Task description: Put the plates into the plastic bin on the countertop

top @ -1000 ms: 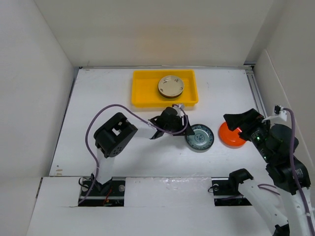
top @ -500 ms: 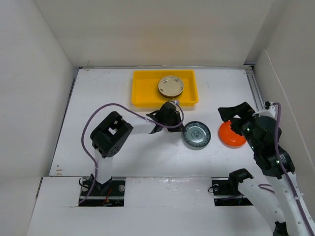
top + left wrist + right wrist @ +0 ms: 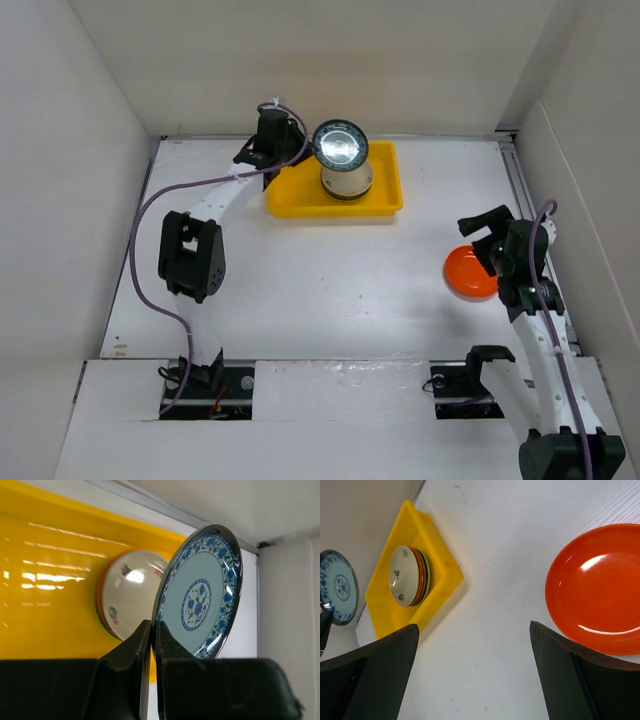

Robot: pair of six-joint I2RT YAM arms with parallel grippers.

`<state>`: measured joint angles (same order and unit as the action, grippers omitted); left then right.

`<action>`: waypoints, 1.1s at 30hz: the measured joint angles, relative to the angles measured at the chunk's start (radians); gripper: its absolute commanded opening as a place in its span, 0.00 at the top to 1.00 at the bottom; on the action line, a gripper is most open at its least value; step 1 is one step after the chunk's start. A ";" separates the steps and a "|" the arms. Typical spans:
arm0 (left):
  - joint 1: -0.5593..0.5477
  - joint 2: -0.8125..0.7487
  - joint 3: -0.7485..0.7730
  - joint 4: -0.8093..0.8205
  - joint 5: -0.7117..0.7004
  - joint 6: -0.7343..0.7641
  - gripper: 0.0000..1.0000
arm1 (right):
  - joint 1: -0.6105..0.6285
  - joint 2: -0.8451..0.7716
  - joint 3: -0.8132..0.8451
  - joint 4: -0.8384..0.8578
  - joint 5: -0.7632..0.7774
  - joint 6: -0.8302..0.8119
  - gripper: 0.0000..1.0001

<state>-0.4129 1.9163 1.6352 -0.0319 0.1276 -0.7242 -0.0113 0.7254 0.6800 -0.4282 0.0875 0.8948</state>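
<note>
While tight on the blue-patterned plate [image 3: 339, 146] over the bin's [image 3: 290, 190] stack [image 3: 346, 181] — left fingers [image 3: 134, 646]; right fingers [image 3: 375, 675] apart.

Bright, even overhead light, with soft shadows and some glare.
From above, the white countertop [image 3: 330, 290] is evenly lit and sharp, with only a faint shadow along the near side of the yellow bin [image 3: 290, 185]. The blue-patterned plate [image 3: 340, 146] glints white there. In the wrist views, streaked reflections cross the bin floor, highlights spot the orange plate [image 3: 600, 590], and the right gripper [image 3: 473, 626] is dark but crisp-edged.
</note>
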 measured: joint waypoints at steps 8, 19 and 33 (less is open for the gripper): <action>0.123 0.261 0.112 -0.024 0.068 0.010 1.00 | -0.063 -0.039 -0.010 0.024 -0.064 -0.022 0.03; 0.095 0.323 0.203 -0.048 0.148 0.013 0.55 | -0.075 -0.116 -0.010 -0.050 -0.076 -0.062 0.01; -0.014 0.200 0.083 -0.026 0.169 0.061 0.00 | -0.080 -0.042 -0.008 -0.121 -0.078 -0.014 0.00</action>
<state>-0.4267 2.1166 1.7180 -0.0574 0.2970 -0.6628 -0.0917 0.6830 0.6716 -0.5495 0.0097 0.8803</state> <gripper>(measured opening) 0.990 0.999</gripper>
